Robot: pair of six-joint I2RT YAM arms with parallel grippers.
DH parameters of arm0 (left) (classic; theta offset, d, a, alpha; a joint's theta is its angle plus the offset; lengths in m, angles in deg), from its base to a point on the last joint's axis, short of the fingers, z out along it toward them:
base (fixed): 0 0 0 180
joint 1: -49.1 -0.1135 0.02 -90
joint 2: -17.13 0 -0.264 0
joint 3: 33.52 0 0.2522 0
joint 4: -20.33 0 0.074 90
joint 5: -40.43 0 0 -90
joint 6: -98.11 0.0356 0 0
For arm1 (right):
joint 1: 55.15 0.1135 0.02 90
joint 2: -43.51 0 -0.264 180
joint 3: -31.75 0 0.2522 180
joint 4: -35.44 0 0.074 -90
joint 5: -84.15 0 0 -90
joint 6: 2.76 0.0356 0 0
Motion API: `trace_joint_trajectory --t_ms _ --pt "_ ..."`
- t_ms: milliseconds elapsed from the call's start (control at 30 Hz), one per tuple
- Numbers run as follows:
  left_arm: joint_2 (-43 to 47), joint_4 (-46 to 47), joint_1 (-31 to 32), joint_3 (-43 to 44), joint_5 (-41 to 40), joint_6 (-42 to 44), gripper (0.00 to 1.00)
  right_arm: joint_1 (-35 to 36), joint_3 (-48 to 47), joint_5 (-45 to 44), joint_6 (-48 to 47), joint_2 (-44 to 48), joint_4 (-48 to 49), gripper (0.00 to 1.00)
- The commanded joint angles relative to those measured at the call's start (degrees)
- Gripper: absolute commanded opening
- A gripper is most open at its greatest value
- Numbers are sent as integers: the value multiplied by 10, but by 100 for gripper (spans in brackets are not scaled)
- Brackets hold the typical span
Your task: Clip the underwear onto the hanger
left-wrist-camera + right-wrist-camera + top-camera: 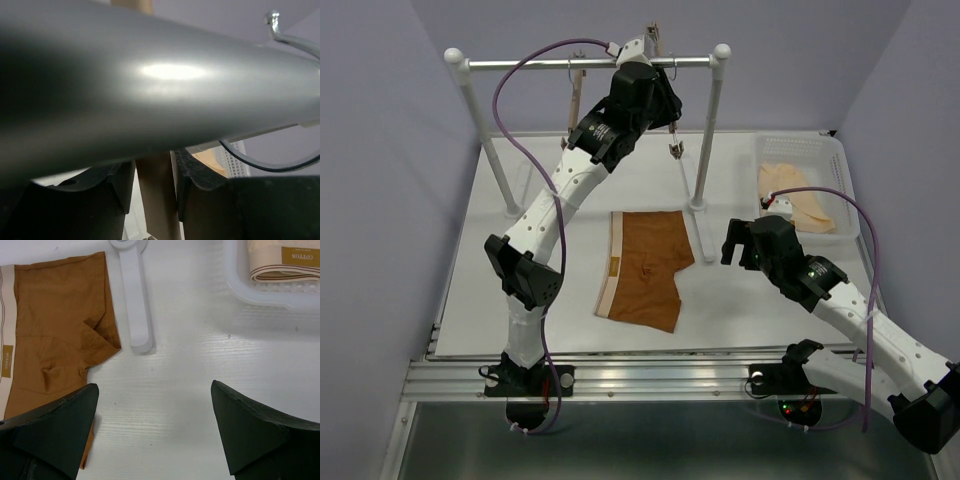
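Top external view, left to right. A spare hanger [577, 100] hangs on end from the rail [540, 64] of a white rack at the back of the table [520, 310]. Beside it the left arm reaches up to the rail, and the left gripper [662, 100] sits just under the bar. It is on the hanger [674, 142], which stands steeply tilted, with one clip above the rail and the other below the gripper.

Left wrist view: the rail fills the upper frame. Below it the wooden bar of the hanger runs between the two fingers [200, 192], which are closing on its sides.

The underwear [645, 270] lies flat at mid-table, apart from both arms, with its tan waistband toward the left.

Right wrist view: a rack foot [135, 295] lies just beside a leg edge of the underwear.

The right gripper [155, 435] hovers over bare table to the right of the underwear. Its fingers are spread wide and hold nothing.

At the far right rear, a white basket [800, 148] holds a pale garment [795, 200].
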Motion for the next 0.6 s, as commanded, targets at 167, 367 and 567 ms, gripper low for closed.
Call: trace_joint_trajectory --t_ms 167,367,567 --pt "21 11 -3 31 18 18 27 -3 -2 -14 1 2 2 100" --pt "36 20 -3 19 23 22 22 -3 -5 -13 4 -6 3 100" --pt "51 21 -3 19 4 33 13 -3 -9 -6 3 -12 3 100"
